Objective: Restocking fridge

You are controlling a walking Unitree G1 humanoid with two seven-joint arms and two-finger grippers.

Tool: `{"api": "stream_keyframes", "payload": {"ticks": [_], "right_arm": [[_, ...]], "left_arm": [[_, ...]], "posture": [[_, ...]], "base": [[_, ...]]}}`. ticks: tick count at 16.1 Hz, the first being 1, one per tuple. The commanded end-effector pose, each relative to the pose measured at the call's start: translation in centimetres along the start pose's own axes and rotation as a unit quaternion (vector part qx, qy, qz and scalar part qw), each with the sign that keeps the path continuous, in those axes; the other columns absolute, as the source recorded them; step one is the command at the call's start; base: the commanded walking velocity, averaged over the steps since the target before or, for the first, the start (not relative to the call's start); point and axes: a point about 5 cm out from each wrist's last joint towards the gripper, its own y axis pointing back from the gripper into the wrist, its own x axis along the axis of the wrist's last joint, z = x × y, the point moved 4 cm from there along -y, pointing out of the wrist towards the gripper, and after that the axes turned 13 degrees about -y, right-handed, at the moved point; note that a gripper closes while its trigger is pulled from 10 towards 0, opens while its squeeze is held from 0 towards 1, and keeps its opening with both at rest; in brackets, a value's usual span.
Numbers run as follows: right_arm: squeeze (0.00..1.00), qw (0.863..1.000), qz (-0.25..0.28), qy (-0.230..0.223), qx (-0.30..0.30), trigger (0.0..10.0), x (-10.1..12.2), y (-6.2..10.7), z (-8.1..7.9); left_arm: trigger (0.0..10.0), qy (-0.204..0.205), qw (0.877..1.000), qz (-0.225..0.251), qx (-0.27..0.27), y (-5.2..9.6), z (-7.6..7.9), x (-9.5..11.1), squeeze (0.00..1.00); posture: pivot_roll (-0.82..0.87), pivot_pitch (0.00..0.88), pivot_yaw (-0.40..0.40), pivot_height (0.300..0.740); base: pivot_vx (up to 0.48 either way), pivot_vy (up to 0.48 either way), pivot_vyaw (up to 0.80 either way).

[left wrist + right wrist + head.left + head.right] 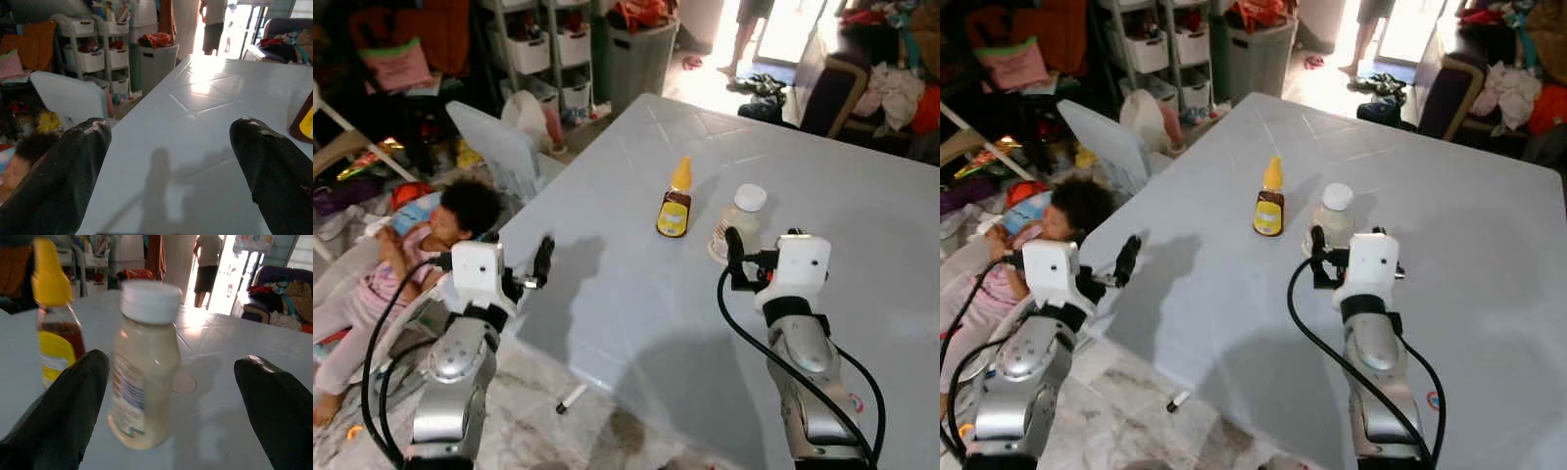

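Note:
A brown sauce bottle with a yellow cap point(674, 204) stands upright on the pale grey table point(636, 294). To its right stands a clear bottle with a white cap point(742, 221). My right gripper point(759, 247) is open just short of the white-capped bottle point(143, 367), which sits toward one finger point(63, 401) without touching it. The yellow-capped bottle point(54, 318) stands beyond that finger. My left gripper point(541, 262) is open over the table's left edge, nothing between its fingers point(73, 166). An edge of the sauce bottle point(303, 122) shows past its other finger.
A person point(411, 250) reclines in a low seat left of the table, close to my left arm. Another person point(749, 29) stands in the bright doorway. A grey bin point(641, 54), white drawer shelves point(543, 49) and a clothes-covered sofa point(871, 88) line the back. A table leg shows below the table's edge.

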Motion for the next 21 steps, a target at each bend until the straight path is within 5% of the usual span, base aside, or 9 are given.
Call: {"api": "stream_keyframes", "payload": {"ticks": [1,5,6,7,9,11,21], "right_arm": [[0.0,1.0,-0.002,0.002,-0.003,10.0,0.0,0.0,0.4],[0.0,1.0,-0.004,0.003,0.005,10.0,-0.1,0.0,0.2],[0.2,1.0,-0.002,0.0,0.008,10.0,0.0,-0.2,0.2],[1.0,1.0,0.0,-0.004,0.012,10.0,0.2,-0.3,0.1],[1.0,1.0,0.011,0.002,0.009,10.0,0.8,-0.8,-0.1],[0.0,1.0,0.02,0.007,0.007,10.0,1.3,-1.3,0.0],[0.0,0.999,0.01,0.024,0.041,10.0,0.8,-4.5,-0.7]], "left_arm": [[10.0,0.003,1.0,-0.003,-0.001,0.0,0.4,-0.1,0.0],[10.0,0.003,1.0,-0.003,-0.003,-0.1,0.4,-0.1,0.0],[10.0,0.002,1.0,-0.002,-0.004,-0.1,0.4,0.0,0.0],[10.0,0.002,1.0,-0.001,-0.004,-0.2,0.4,0.1,0.0],[10.0,-0.001,1.0,0.0,-0.002,-0.2,0.2,0.3,0.0],[10.0,-0.009,1.0,0.004,0.0,-0.2,-0.2,0.8,0.0],[10.0,-0.027,1.0,-0.008,-0.001,0.7,-0.9,0.8,0.0]], "posture": [[-0.01,0.0,-0.028,0.74],[-0.02,0.0,-0.024,0.74],[-0.02,0.0,-0.019,0.74],[-0.03,0.0,-0.014,0.74],[-0.03,0.0,-0.003,0.74],[-0.02,0.0,0.011,0.74],[0.05,0.012,0.004,0.74]], "base": [[0.0,0.0,0.0],[0.0,0.0,0.0],[0.0,0.0,0.0],[0.0,0.0,0.0],[0.0,0.0,0.0],[0.0,0.0,0.0],[0.0,0.0,0.0]]}}
